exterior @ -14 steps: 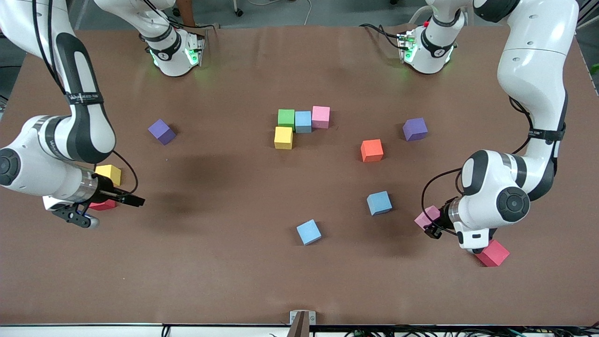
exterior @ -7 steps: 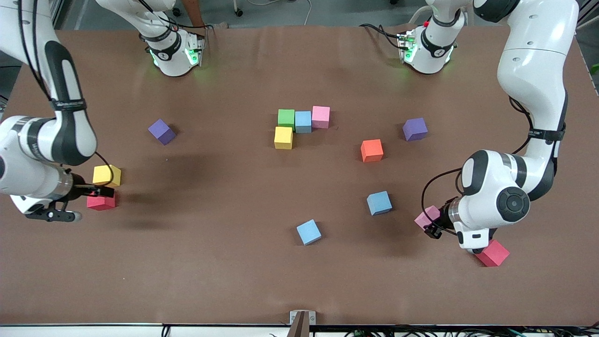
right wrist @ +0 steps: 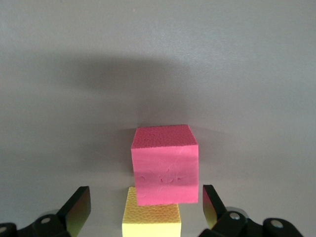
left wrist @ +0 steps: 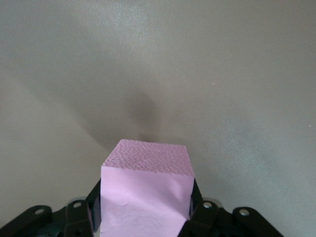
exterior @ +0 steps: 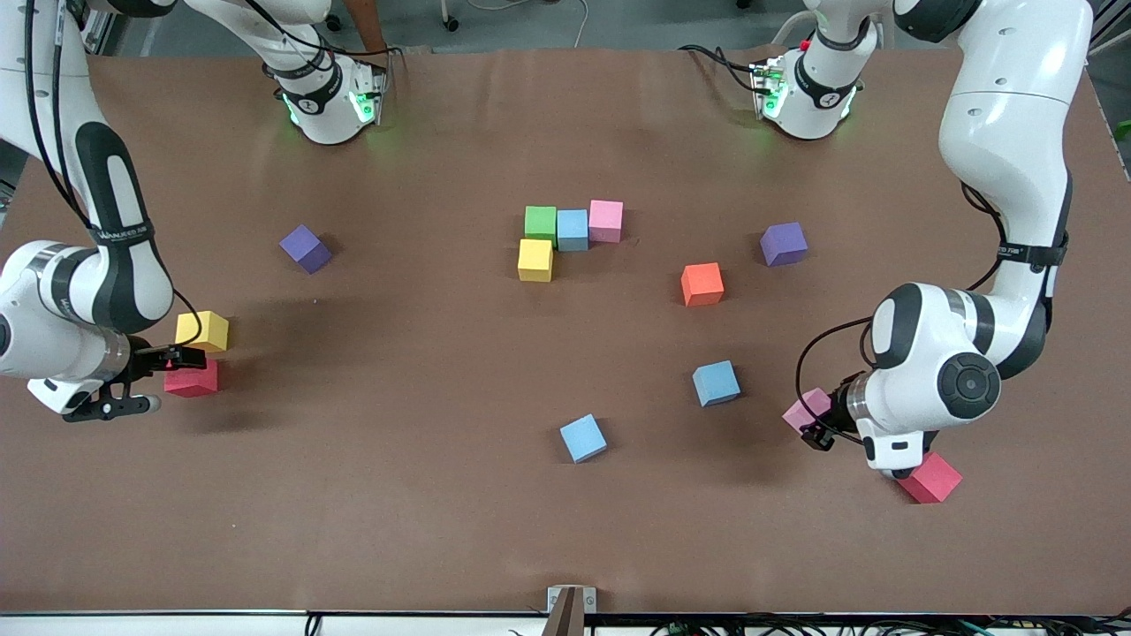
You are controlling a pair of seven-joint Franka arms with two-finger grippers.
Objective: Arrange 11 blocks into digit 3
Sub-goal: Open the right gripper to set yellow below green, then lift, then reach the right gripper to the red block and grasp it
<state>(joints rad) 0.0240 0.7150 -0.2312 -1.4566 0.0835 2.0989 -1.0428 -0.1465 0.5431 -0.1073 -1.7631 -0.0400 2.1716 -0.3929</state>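
The pink block (left wrist: pixel 145 197) and the red block (right wrist: pixel 164 163) look like matt foam, with finely pebbled tops and smoother, slightly dented sides. The table (exterior: pixel 442 495) wears a matt brown covering, faintly creased. The arms' white shells (exterior: pixel 1007 115) look like glossy plastic.

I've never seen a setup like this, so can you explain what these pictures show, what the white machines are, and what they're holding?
Two white robot arms work at a brown table, building a figure from coloured blocks. The wide picture looks down from a high camera facing them; the two close-ups come from cameras on their wrists. The left end effector is shut on a pink block. The right end effector is open over a red block that sits beside a yellow block. Mid-table, green, blue, pink and yellow cubes form the started figure. Loose purple, orange, blue and red cubes lie scattered around.
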